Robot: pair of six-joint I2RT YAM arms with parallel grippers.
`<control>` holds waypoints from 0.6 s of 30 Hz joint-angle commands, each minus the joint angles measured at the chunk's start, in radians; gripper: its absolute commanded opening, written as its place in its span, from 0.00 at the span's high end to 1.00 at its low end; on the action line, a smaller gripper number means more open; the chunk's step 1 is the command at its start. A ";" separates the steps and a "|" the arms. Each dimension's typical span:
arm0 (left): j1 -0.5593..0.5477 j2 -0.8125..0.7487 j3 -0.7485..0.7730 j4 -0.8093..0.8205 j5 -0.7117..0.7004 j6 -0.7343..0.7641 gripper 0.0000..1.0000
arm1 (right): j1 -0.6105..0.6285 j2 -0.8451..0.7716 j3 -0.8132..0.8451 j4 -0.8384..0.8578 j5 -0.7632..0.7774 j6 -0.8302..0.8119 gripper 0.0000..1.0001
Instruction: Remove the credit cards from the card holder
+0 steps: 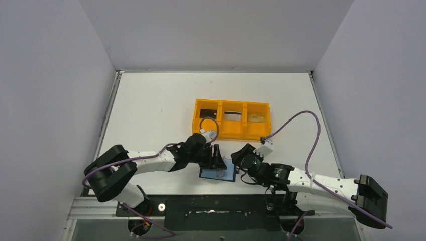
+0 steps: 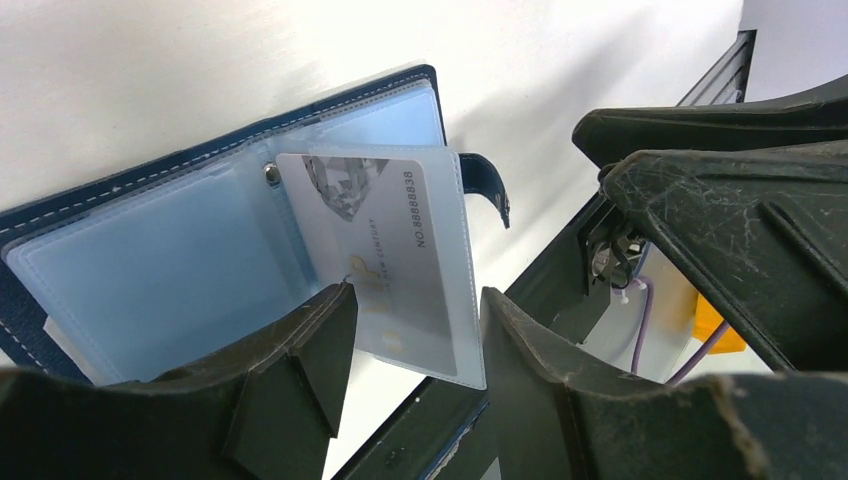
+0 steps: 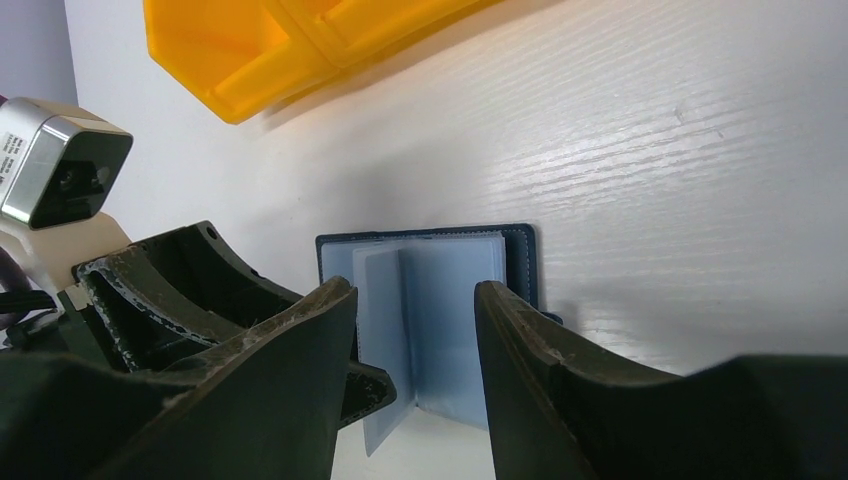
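The card holder (image 1: 218, 173) lies open on the table near the front edge, navy outside with light blue clear sleeves inside. In the left wrist view (image 2: 150, 270) one sleeve stands up from the fold and holds a pale credit card (image 2: 385, 260) with a printed number. My left gripper (image 1: 217, 156) is open over the holder. Its fingers (image 2: 300, 360) stand either side of the raised sleeve's lower edge without clamping it. My right gripper (image 1: 240, 160) is open just right of the holder, which shows between its fingers (image 3: 440, 290). The closure tab (image 2: 487, 185) sticks out.
An orange three-compartment tray (image 1: 232, 119) stands just behind the holder, with small items in its compartments. It also shows in the right wrist view (image 3: 270, 50). The two grippers are close together over the holder. Walls enclose the table on three sides.
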State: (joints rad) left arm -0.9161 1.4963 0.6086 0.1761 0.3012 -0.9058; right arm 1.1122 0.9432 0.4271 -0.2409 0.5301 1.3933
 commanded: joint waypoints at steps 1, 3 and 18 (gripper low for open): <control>-0.004 -0.042 0.038 0.038 0.012 0.004 0.51 | 0.010 -0.032 0.009 -0.040 0.078 0.028 0.53; -0.003 -0.059 0.026 0.055 0.015 -0.004 0.49 | 0.010 -0.043 0.006 -0.051 0.074 0.033 0.53; 0.026 -0.162 0.011 -0.114 -0.148 0.001 0.45 | 0.014 -0.026 -0.019 0.027 -0.042 0.013 0.57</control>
State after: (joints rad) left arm -0.9127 1.4124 0.6086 0.1284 0.2665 -0.9070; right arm 1.1145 0.8967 0.4149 -0.2787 0.5060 1.4212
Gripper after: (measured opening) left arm 0.545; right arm 0.452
